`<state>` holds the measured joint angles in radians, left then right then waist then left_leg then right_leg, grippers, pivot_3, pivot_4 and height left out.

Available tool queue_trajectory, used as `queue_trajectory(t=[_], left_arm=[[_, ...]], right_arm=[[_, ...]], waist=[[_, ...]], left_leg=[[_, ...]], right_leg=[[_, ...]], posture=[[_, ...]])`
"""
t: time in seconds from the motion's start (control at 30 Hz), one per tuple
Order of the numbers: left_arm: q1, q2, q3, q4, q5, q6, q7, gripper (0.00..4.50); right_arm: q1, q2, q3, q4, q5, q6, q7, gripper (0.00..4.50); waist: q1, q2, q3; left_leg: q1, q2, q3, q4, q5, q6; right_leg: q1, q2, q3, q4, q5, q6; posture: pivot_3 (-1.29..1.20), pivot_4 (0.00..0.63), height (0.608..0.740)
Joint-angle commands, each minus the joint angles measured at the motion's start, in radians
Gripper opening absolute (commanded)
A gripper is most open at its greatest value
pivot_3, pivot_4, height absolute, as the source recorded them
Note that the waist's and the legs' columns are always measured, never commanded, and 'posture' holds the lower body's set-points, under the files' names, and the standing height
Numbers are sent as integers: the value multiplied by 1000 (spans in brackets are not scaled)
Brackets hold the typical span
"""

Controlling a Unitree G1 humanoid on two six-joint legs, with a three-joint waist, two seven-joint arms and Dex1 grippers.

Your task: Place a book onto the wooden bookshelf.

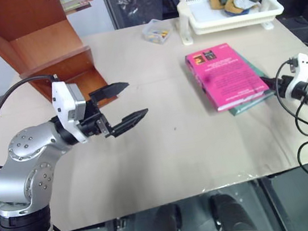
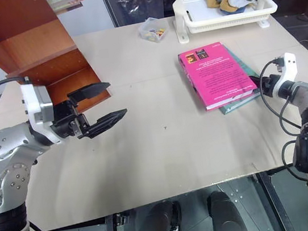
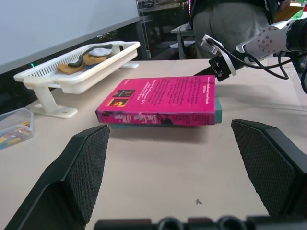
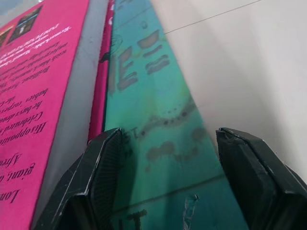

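The reach for the book point(image 1: 226, 76) seems underway: it lies flat atop a teal book point(image 4: 158, 120) near the white basket point(image 1: 189, 21), which holds a few small items, and the right gripper point(image 4: 168, 158), spread, hovers at the teal book's edge. Next it must shift onto the pink cover's edge; the left gripper point(image 1: 119, 106) waits spread beside the wooden bookshelf point(image 1: 34, 40)

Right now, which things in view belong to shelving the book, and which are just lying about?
Job:
- pink book, lying on the teal book
- wooden bookshelf
- right gripper, open at the books' edge

Lying about:
- teal book
- white basket tray
- small clear box
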<state>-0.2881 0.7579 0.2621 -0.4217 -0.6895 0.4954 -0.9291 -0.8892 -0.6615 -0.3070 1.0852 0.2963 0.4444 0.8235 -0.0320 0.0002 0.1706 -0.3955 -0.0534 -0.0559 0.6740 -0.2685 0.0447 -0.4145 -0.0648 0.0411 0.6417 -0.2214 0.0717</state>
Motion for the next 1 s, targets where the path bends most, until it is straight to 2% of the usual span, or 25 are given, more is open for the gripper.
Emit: queue_trajectory(t=[0.03,0.5,1.0], left_arm=[[-5,12,15,-9,1,-10,11,4487],[-24,11,-4,11,7,-17,10,4487],[-28,16,-9,26,15,-22,3,4487]], right_arm=[[37,25,40,-64,3,58,81,3177],[252,55,109,-376,48,143,225,3177],[366,94,164,-604,102,210,278,3177]], waist=[[-3,0,0],[-7,-2,-1],[-8,-4,-3]], left_leg=[[0,0,0,0,0,0],[1,0,-1,-1,0,0],[2,0,-1,-1,0,0]], right_leg=[[0,0,0,0,0,0],[0,-1,0,0,0,0],[0,-4,0,1,0,0]], posture=[[0,150,740],[0,150,740],[0,150,740]])
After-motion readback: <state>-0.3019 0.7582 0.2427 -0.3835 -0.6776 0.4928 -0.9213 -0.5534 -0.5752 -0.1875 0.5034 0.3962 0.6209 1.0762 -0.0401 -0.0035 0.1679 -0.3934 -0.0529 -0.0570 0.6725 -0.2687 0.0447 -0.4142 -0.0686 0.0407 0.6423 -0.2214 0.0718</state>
